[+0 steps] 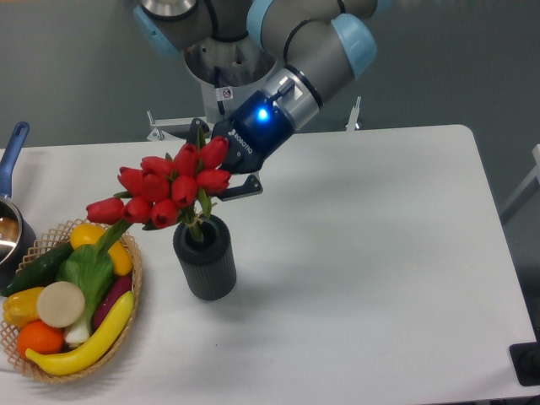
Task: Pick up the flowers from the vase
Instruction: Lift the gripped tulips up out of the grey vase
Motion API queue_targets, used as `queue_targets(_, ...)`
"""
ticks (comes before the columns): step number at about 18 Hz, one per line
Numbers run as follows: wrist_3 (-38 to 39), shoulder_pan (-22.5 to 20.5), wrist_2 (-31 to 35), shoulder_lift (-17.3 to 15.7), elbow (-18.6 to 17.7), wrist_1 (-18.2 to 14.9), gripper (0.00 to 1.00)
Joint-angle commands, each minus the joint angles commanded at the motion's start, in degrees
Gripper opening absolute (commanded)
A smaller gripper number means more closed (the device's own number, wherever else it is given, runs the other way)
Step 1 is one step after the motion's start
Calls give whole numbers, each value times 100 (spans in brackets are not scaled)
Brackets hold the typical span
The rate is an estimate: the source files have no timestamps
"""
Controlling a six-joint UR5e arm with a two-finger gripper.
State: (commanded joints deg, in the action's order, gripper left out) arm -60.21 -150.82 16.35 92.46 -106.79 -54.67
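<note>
Matt ribbed vase, woven wicker basket, smooth white table
</note>
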Motion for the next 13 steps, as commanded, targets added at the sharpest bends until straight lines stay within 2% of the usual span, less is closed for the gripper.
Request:
queue_targets(7,536,-123,-167,26,378,0,0)
queue_targets(13,836,-404,-282,44,624,-9,0)
